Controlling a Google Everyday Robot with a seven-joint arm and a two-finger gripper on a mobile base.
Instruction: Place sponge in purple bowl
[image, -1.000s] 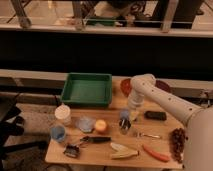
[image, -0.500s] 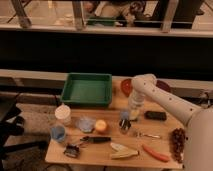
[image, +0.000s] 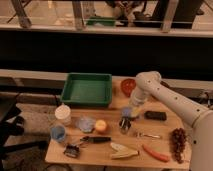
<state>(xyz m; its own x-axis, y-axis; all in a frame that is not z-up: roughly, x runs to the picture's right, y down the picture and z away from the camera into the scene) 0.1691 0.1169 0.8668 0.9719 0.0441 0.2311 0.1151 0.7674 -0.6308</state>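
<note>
The arm is a little higher than half a second ago, keeping the same bend, reaching in from the right edge of the frame. The gripper (image: 125, 125) is rising at the middle of the table (image: 165, 131). It is pointing straight down and hanging just above the tabletop. Whether it is spread, closed, or pinching anything, I cannot tell from here. The sponge is right at the gripper's fingers. There is a pale patch right at the wrist, but I cannot say what it is.

A pale crumpled thing (image: 86, 124) is sitting left of the gripper, with an orange ball (image: 101, 126) lying between the two, just beside that thing. Further left, a white cup (image: 63, 114) is standing above a blue cup (image: 58, 133).

Behind them, a green tray (image: 87, 89) is filling the upper left of the table. A red bowl (image: 128, 86) is sitting just to its right, close against the arm. To the right of the gripper a black block (image: 155, 115) is lying flat, and grapes (image: 176, 142) are resting near the lower right corner.
</note>
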